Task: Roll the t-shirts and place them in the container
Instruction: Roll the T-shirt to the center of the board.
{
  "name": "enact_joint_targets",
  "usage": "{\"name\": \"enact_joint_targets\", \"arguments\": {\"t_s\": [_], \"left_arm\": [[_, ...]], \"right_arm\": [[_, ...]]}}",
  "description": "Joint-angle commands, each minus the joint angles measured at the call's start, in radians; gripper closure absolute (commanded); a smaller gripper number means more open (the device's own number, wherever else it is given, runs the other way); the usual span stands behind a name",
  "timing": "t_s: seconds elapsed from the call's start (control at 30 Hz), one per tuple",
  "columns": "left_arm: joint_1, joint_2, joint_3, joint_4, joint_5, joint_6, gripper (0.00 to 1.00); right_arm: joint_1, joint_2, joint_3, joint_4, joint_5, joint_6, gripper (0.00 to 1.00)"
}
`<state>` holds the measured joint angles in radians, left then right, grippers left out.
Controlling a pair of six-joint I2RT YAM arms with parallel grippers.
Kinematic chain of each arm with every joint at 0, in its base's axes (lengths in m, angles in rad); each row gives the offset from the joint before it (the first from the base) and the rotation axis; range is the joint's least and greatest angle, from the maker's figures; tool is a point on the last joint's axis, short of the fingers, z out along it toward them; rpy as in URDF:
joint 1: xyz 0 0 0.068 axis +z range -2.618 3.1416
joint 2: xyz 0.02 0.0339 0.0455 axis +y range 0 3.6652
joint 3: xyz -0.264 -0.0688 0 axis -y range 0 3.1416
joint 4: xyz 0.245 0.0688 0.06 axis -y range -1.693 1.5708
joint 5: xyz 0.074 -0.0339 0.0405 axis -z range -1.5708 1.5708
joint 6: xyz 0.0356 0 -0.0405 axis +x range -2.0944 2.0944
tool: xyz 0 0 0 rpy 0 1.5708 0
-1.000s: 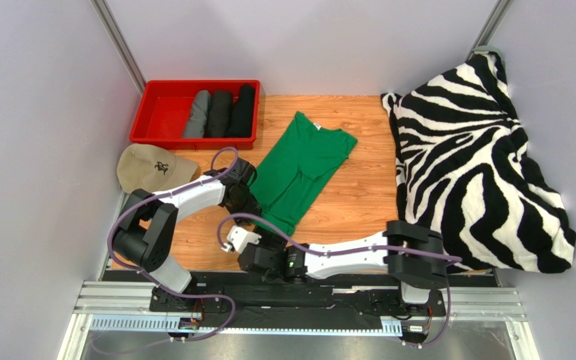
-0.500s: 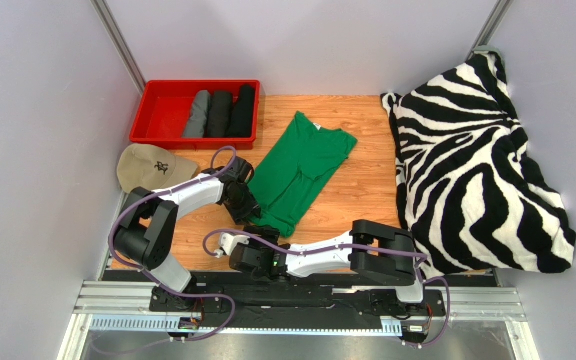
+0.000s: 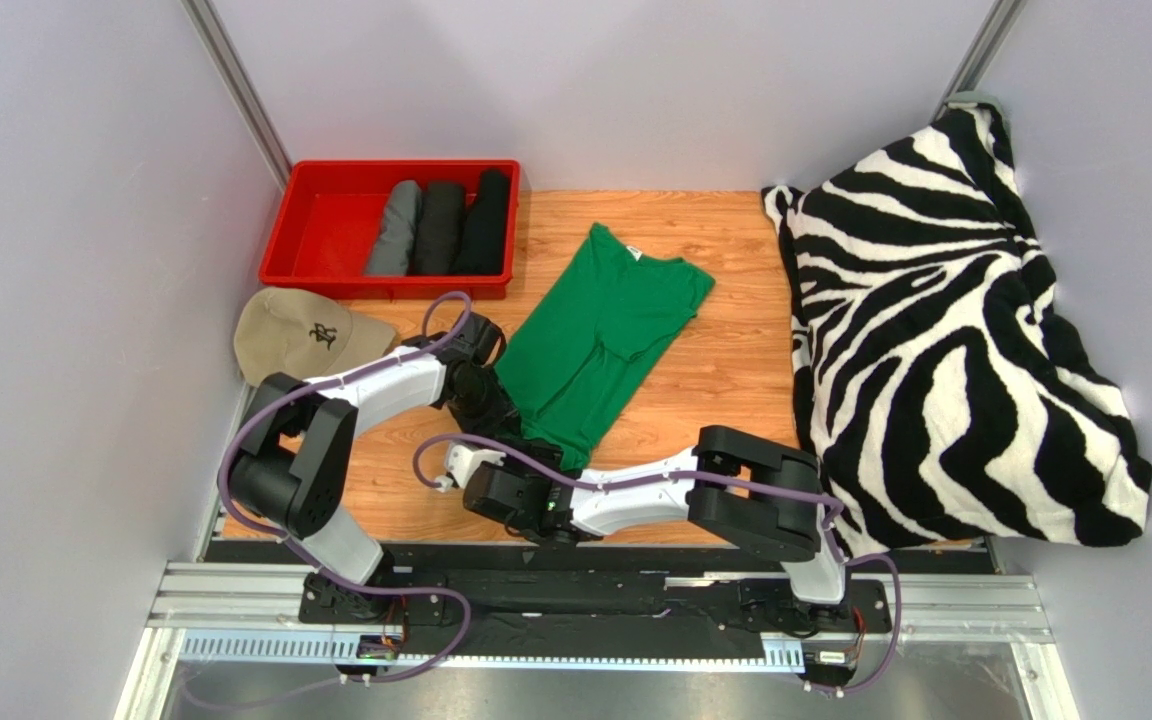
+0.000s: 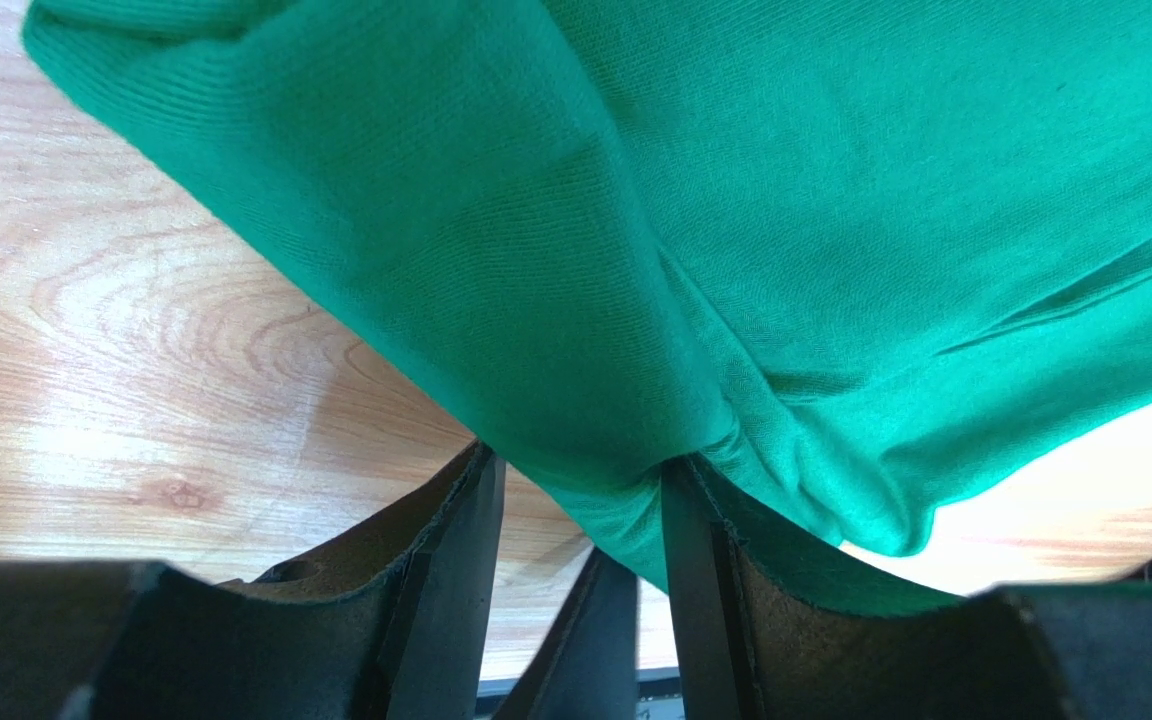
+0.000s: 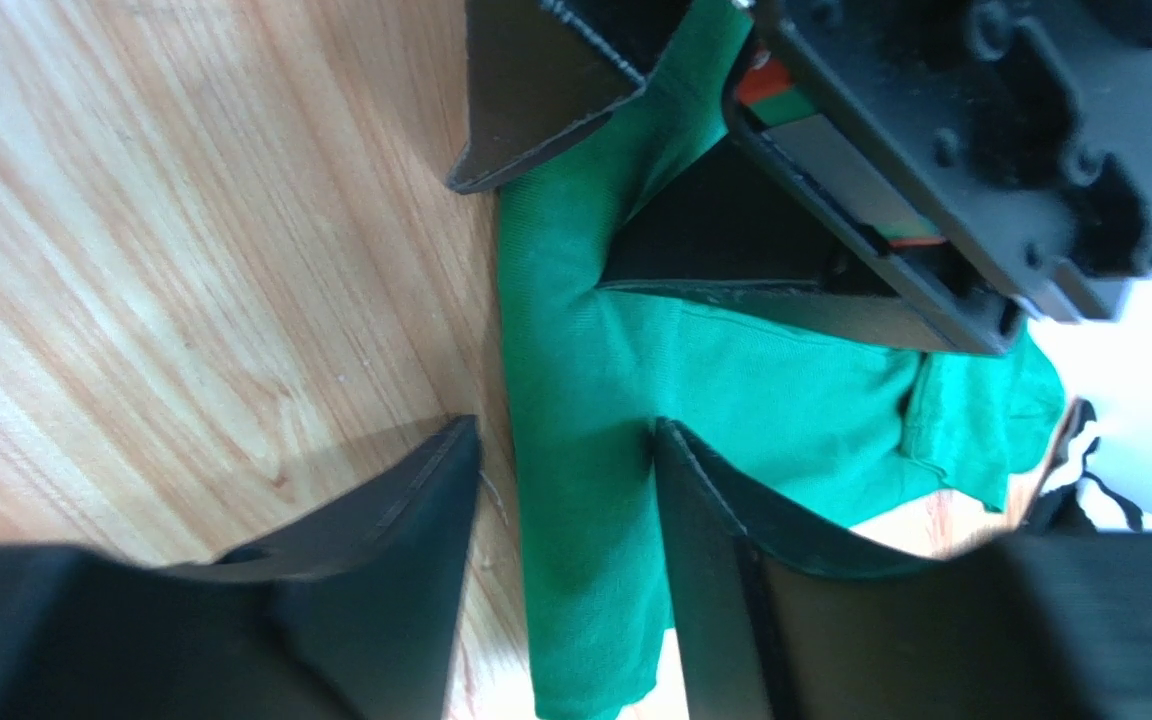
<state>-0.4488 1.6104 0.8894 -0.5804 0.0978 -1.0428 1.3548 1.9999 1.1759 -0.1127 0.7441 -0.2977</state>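
Note:
The bright green t-shirt lies folded into a long strip on the wooden table, its hem toward me. My left gripper is at the strip's near left edge. In the left wrist view the left gripper stands open, green cloth bunched between its fingers and draped over the right finger. My right gripper is at the hem, just in front of the left one. In the right wrist view the right gripper is open astride a narrow band of green cloth. One grey and two black rolled t-shirts lie in the red bin.
A beige cap sits left of the left arm, below the red bin. The zebra-striped blanket is heaped along the right side. The left gripper's black body hangs close above the right gripper's fingers. Grey walls enclose the table.
The right arm folded in and carried its gripper forward to the shirt's hem, its jaws narrowing a little. The left gripper stayed in place at the shirt's edge.

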Motion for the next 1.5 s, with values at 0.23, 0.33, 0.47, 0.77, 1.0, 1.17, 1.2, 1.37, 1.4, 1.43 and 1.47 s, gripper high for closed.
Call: {"name": "enact_joint_targets", "arguments": {"t_s": [0.23, 0.33, 0.47, 0.77, 1.0, 1.17, 1.2, 1.37, 1.4, 1.43, 1.47], "left_arm": [[0.021, -0.006, -0.038, -0.01, -0.023, 0.055, 0.47], [0.038, -0.039, -0.041, 0.007, 0.002, 0.066, 0.43], [0.077, -0.124, -0.015, -0.019, 0.005, 0.089, 0.39], [0.174, -0.3, -0.026, -0.071, -0.001, 0.095, 0.38], [0.18, -0.444, -0.158, -0.032, 0.02, 0.052, 0.39], [0.174, -0.52, -0.271, 0.039, 0.029, -0.016, 0.4], [0.17, -0.523, -0.28, 0.054, 0.033, -0.019, 0.4], [0.111, -0.485, -0.276, 0.122, -0.001, -0.049, 0.36], [0.105, -0.477, -0.28, 0.143, 0.0, -0.06, 0.36], [0.096, -0.459, -0.29, 0.18, 0.003, -0.078, 0.36], [0.091, -0.449, -0.291, 0.195, 0.003, -0.086, 0.36]], "right_arm": [[-0.063, -0.007, 0.033, -0.039, -0.205, 0.046, 0.74], [-0.072, -0.027, 0.036, -0.065, -0.267, 0.075, 0.82], [-0.092, -0.052, 0.039, -0.097, -0.371, 0.127, 0.85], [-0.209, -0.145, 0.033, -0.133, -0.695, 0.287, 0.85], [-0.367, -0.155, 0.015, -0.096, -1.105, 0.461, 0.85], [-0.468, -0.115, -0.03, 0.001, -1.287, 0.589, 0.84], [-0.477, -0.107, -0.035, 0.027, -1.328, 0.606, 0.84], [-0.514, -0.078, -0.065, 0.068, -1.37, 0.661, 0.84], [-0.517, -0.072, -0.068, 0.076, -1.381, 0.669, 0.84], [-0.52, -0.069, -0.071, 0.08, -1.385, 0.677, 0.84], [-0.529, -0.067, -0.074, 0.085, -1.387, 0.69, 0.84]]}}
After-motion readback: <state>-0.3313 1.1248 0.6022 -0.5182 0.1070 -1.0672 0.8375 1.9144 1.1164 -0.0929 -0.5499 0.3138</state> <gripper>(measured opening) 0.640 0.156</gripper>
